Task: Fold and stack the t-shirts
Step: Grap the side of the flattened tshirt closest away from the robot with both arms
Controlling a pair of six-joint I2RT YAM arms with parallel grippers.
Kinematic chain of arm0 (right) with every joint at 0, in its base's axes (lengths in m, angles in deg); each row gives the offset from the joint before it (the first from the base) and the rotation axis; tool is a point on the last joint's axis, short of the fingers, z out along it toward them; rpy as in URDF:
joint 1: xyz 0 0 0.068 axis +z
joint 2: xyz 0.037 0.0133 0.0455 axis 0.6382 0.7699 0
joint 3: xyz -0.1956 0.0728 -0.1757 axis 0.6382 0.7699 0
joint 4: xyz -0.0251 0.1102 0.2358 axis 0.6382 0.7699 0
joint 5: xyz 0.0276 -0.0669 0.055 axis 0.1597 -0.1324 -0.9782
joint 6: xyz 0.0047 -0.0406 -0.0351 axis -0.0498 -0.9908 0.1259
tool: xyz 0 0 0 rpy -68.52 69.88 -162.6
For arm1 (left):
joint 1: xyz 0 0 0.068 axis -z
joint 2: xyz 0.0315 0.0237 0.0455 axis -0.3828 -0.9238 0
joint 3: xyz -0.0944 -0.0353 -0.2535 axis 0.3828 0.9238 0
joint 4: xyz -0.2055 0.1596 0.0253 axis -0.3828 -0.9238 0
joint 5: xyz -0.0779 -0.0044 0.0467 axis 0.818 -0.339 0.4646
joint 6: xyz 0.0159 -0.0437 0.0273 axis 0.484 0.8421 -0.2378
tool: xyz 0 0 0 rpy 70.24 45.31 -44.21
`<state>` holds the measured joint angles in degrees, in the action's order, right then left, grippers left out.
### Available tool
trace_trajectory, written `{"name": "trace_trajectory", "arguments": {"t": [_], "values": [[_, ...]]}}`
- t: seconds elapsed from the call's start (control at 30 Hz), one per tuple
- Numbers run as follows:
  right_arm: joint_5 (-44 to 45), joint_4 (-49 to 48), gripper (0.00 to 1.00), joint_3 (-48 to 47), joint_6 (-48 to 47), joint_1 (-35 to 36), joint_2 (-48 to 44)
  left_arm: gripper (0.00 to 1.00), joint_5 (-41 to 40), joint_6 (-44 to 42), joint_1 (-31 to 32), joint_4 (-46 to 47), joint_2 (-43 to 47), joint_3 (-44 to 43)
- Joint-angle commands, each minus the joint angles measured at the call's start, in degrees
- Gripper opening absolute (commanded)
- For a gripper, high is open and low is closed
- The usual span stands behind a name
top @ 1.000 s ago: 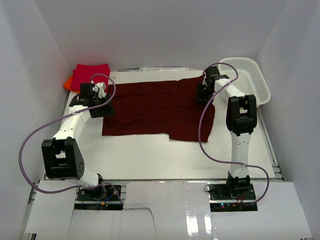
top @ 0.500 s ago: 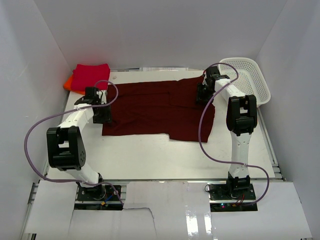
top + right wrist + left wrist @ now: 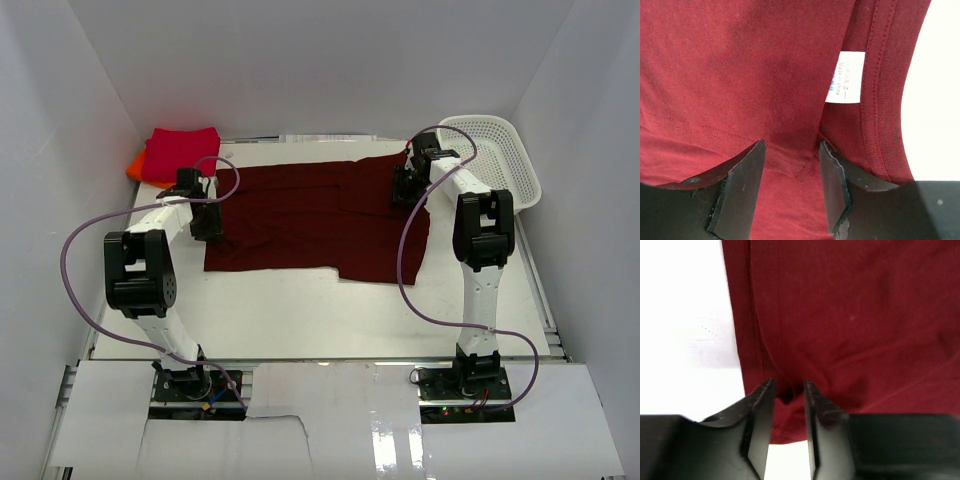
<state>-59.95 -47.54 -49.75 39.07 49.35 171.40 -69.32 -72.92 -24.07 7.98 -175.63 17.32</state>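
The white counter (image 3: 300, 310) carried the maroon t-shirt (image 3: 320, 215) spread flat across its far half, reaching from near the left edge to near the right edge, with one panel hanging further toward the near edge on the right side. A white mesh basket (image 3: 505, 155) sat at the far right corner, just beside the shirt's collar end. The crimson shirt (image 3: 180, 150) lay folded in the far left corner on top of the orange shirt (image 3: 133, 165), of which only a corner showed.

The left gripper (image 3: 789, 387) was at the shirt's left edge, its jaws drawn almost together with a small pinch of hem between the tips. The right gripper (image 3: 791, 147) pressed onto the cloth near the far right, jaws about half apart with a low ridge of fabric between them. The wrist view did not settle whether that ridge was clamped or merely lay there. The neck label (image 3: 845, 76) lay just beyond one finger.

The likeliest failure was an uneven lift. The left nip was thin and right at the hem, so it could slip free once the cloth's weight came on. If the right side took only the top layer, or nothing, that end would stay down and the fold would twist. A wide swing on the left could also knock the folded pile in the far left corner
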Motion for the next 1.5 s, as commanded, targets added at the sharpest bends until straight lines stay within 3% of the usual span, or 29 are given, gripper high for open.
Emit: {"name": "trace_trajectory", "arguments": {"t": [0.0, 0.23, 0.33, 0.53, 0.97, 1.47], "values": [[-0.9, -0.5, 0.54, 0.9, -0.7, -0.3, -2.2, 0.38, 0.7, 0.5, -0.1, 0.8, -0.2, -1.6], [-1.2, -0.7, 0.54, 1.1, -0.7, -0.6, -2.2, 0.33, 1.8, 0.6, -0.1, 1.2, -0.7, -0.2], [-1.3, -0.7, 0.54, 1.1, -0.7, -0.6, -2.2, 0.21, 1.8, 0.9, -0.1, 1.1, -0.7, 0.0], [-1.4, -0.9, 0.54, 1.2, -0.7, -0.6, -2.2, 0.13, 0.3, 1.5, -0.1, 0.2, 0.8, 0.7], [-1.4, -0.9, 0.54, 1.3, -0.9, -0.6, -1.5, 0.11, -8.0, 0.9, -0.1, -3.4, 2.7, -0.8], [-1.6, -1.2, 0.54, 2.2, -1.4, -0.6, -2.0, 0.08, -13.9, -0.4, -0.2, -4.9, -3.2, -7.9]]}}
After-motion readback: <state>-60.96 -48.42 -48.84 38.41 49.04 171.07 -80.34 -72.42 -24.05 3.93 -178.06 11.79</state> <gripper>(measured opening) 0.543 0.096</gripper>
